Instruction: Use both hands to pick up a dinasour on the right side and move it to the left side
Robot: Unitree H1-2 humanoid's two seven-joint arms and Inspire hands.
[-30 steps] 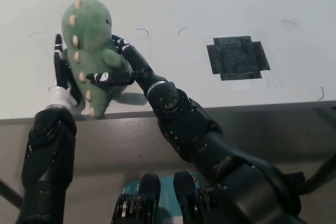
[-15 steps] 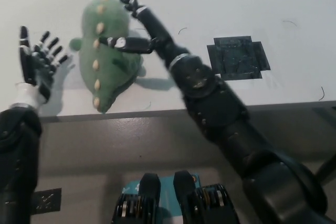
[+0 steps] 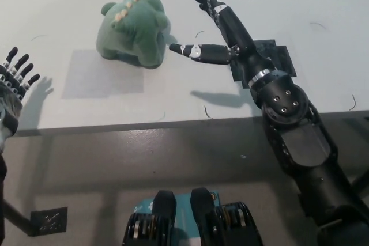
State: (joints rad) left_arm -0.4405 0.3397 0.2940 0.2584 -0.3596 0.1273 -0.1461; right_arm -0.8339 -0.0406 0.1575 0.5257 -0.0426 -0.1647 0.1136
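**Dinosaur released on the left side; both hands clear**

Head view: the dinosaur (image 3: 134,29) lies spikes up on the white table (image 3: 190,99), left of centre. Your right hand (image 3: 214,30), fingers spread and empty, is just beside it to the right. Your left hand (image 3: 12,84) is open, well apart at the table's left edge. A dark patch (image 3: 275,56) lies under the right arm.

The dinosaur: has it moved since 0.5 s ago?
Yes. The dinosaur now lies farther from the table's front edge, released, with both hands open and clear of it.

Soft, fuzzy green plush dinosaur (image 3: 134,29) — smooth matt white table (image 3: 86,102).
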